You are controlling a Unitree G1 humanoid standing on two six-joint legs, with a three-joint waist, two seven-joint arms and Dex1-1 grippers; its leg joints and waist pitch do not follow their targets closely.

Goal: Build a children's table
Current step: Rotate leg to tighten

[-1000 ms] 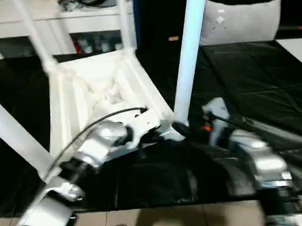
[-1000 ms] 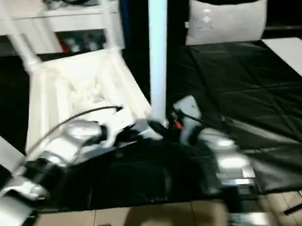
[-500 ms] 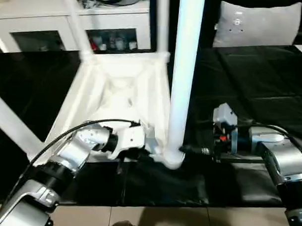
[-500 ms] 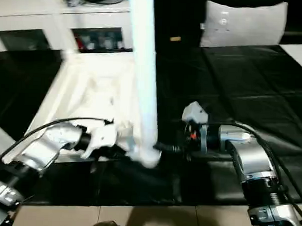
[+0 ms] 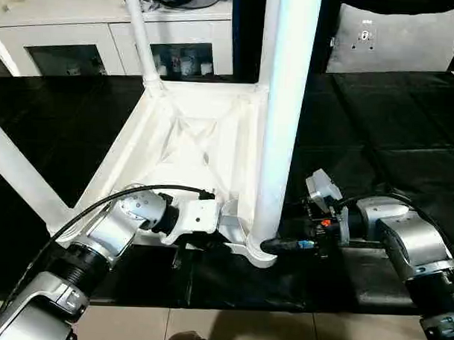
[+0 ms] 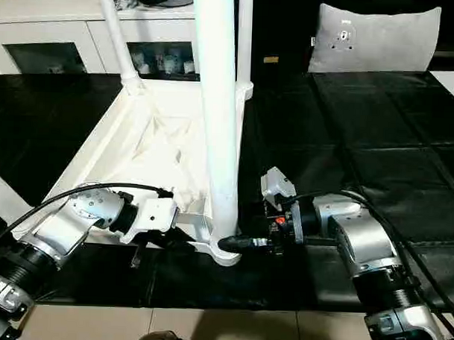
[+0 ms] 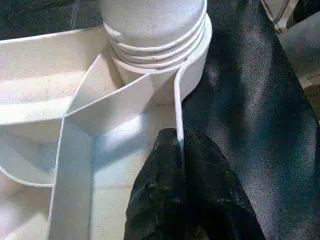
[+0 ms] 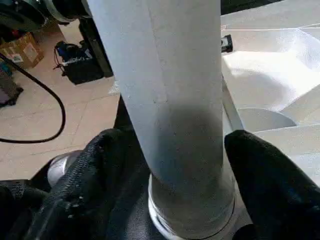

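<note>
The white tabletop (image 5: 183, 139) lies upside down on the black mat, ribbed underside up. Legs stand in its corner sockets: a thick near one (image 5: 285, 105), one at the far left (image 5: 142, 33) and one slanting off at the left (image 5: 18, 170). My left gripper (image 7: 181, 150) is shut on the tabletop's thin rim just beside the near leg's socket (image 7: 165, 65). My right gripper (image 8: 185, 150) reaches in from the right at the foot of the near leg (image 8: 170, 90), one black finger (image 8: 100, 170) on each side, pressed against the tube.
A grey cushion (image 5: 396, 38) leans at the back right. White cabinets (image 5: 67, 37) run along the back left. The black mat (image 5: 393, 123) ends at a tiled floor (image 5: 281, 332) near me. A cable and a dark box (image 8: 85, 65) lie on the floor.
The whole picture has swung and steadied, so the camera moved. Both grippers stay at the same near corner, the left on the rim and the right at the leg's foot.
</note>
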